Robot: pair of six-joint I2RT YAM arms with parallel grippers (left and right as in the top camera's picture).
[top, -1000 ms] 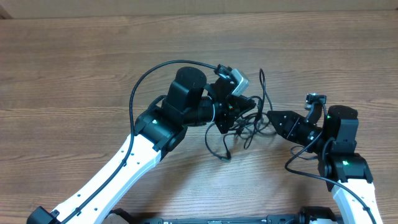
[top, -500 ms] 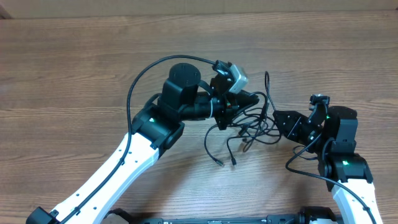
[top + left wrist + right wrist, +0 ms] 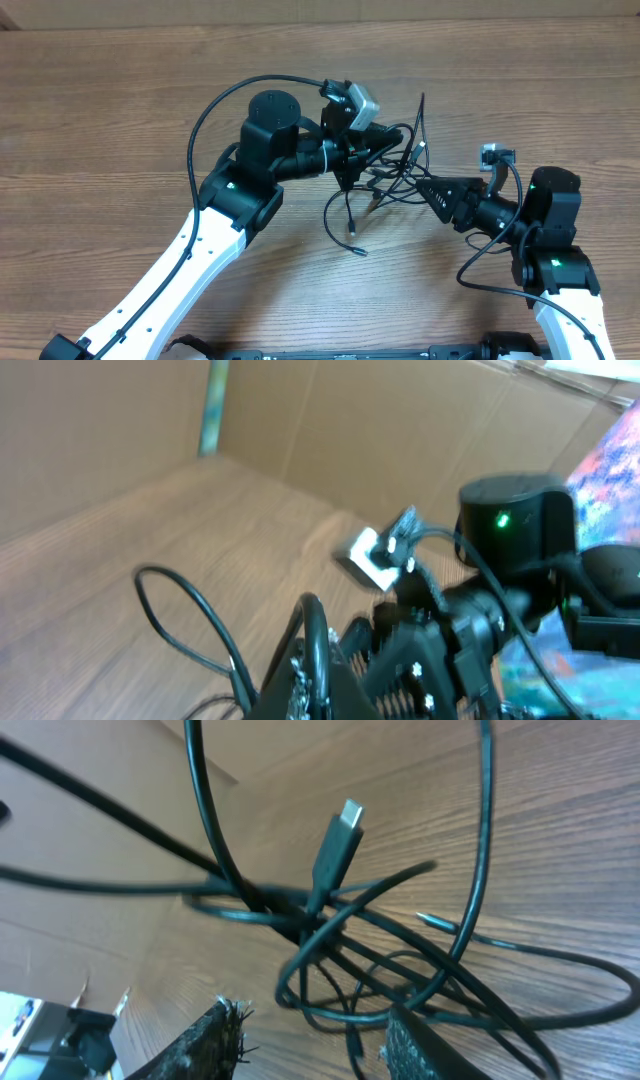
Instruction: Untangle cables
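While the right gripper [image 3: 312, 1020] points at the knot, we see its jaws standing apart with nothing clamped between them. Just beyond hang the thin black cables [image 3: 300, 920], crossed into one tight knot with loose loops around it. A black plug with a silver tip [image 3: 335, 845] sticks up out of the crossing. Further off, the left gripper [image 3: 390, 140] is closed on the bundle and, as we read it, holds it up off the brown wooden table [image 3: 120, 120].

We judge the step as picking a strand. The right needs to choose one cord beside the knot, close on it, then pull away from the left's hold.

Only the right wrist view shows the plug and crossing up close. Only overhead shows the loose ends [image 3: 352, 232] dangling toward the table. The left wrist view is blurred, and its jaws are unreadable there.
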